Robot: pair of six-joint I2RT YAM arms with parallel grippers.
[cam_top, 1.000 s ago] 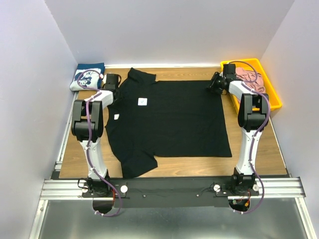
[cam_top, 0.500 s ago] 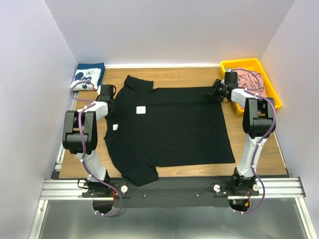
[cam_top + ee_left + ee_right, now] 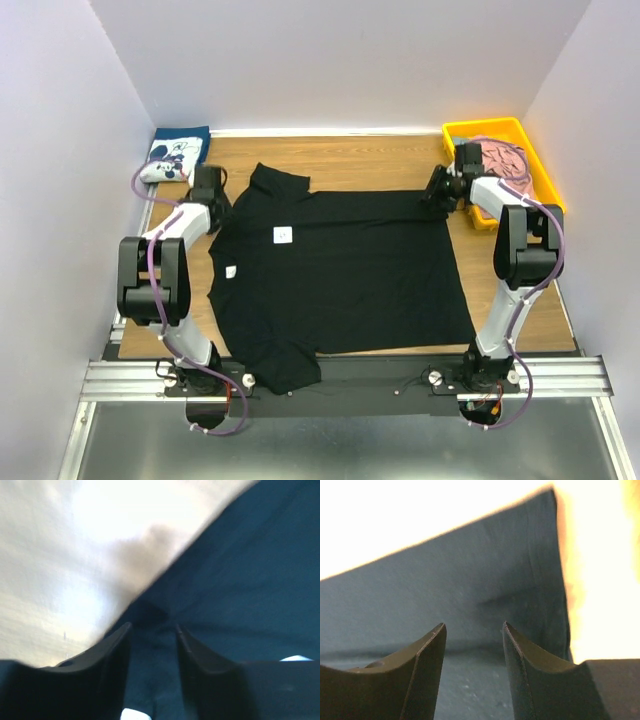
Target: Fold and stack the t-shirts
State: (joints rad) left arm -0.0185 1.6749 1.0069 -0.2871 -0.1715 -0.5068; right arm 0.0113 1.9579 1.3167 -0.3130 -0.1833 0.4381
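1. Wooden worktop (image 3: 380,155), big black t-shirt (image 3: 340,270) spread flat over most of it, neck end toward the left.
2. Yellow bin (image 3: 484,124) in the far right corner, pink t-shirt (image 3: 500,155) bunched inside.
3. Navy t-shirt (image 3: 180,150) with the mouse print, folded in the far left corner.
4. Left end effector (image 3: 152,626) at the black shirt's far left edge, fingers partly apart, gripping nothing.
5. Right end effector (image 3: 474,625) over its far right corner, also parted, nothing pinched.

Top view: even, diffuse light from above; sharp focus, faint shadows. Black t-shirt (image 3: 340,265) reads as near-featureless dark mass. Left wrist view: heavy blur; surface (image 3: 60,545) blown out to white glare; cloth tinted blue. Right wrist view: surface overexposed, yellow cast at right edge; right tool (image 3: 474,624) dark, soft-focused.
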